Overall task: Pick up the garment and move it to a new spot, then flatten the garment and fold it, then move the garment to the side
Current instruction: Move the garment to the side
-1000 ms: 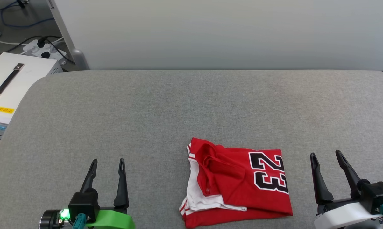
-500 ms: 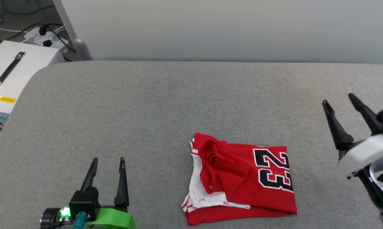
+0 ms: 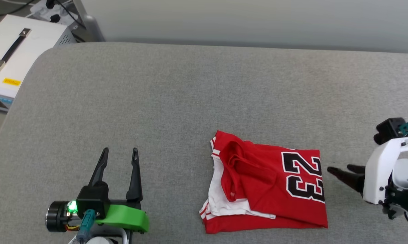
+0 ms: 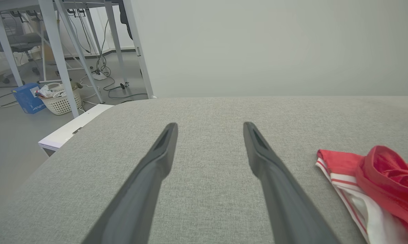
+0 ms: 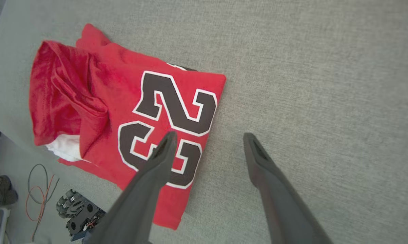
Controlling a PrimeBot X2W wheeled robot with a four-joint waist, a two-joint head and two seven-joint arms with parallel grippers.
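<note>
On the grey bench the folded red garment lay between the left pincer, spread wide and empty, and the right pincer, also released, just beside its numbered edge.

The left gripper has black fingers on a green bracket, the right gripper a white one

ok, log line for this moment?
shirt: folded, on grey surface | left claw: open, empty, clear of shirt | right claw: open, empty, aimed at shirt's number edge
</note>
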